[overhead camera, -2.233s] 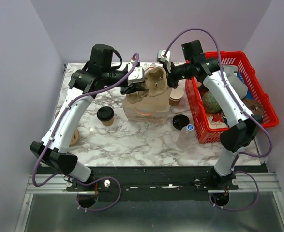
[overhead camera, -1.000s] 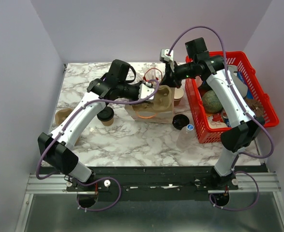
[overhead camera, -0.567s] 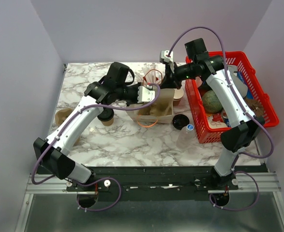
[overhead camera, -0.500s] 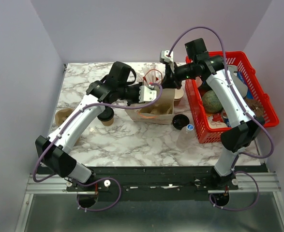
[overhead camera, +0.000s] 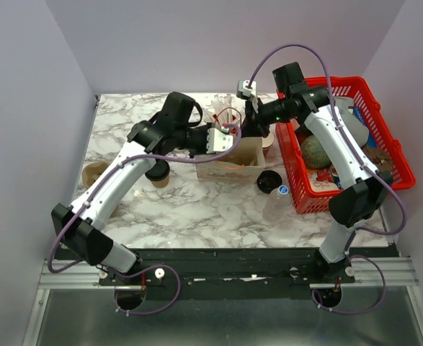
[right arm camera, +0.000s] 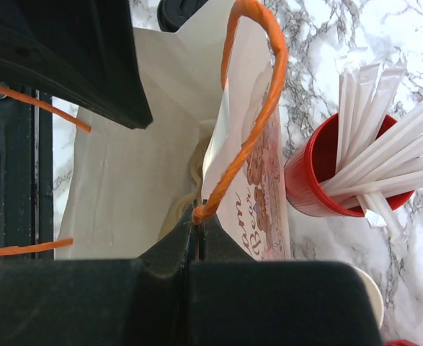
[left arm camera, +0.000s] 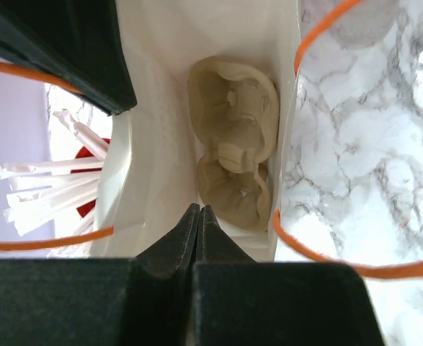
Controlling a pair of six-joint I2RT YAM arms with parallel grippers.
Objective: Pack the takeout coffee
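Since two seconds earlier, the moulded pulp cup carrier (left arm camera: 233, 144) had gone from hanging above the paper bag (overhead camera: 238, 154) to lying at the bottom of it, and the bag still stood upright. The left gripper (left arm camera: 199, 216), whose jaws had been partly apart a second before, had them pressed together on the bag's rim, apparently pinching the wall nearest its wrist. The right gripper (right arm camera: 197, 222) was clamped shut on the opposite wall, right where an orange handle (right arm camera: 251, 108) meets the paper. Between the two grippers the mouth of the bag was held open. The takeout coffee (overhead camera: 158, 173), a small tan cup with a black lid, stood on the marble table (overhead camera: 197, 209) outside the bag, well behind the left gripper and close beside that arm's forearm, untouched. A red cup of wrapped straws (right arm camera: 319, 187) stood just beside the right gripper's side of the bag. A loose black lid (overhead camera: 269, 181) lay on the table below the right gripper. Judging by this, the bag was prepared and the carrier loaded, but the coffee itself was not yet packed. One gripper would have to release the bag to fetch it.
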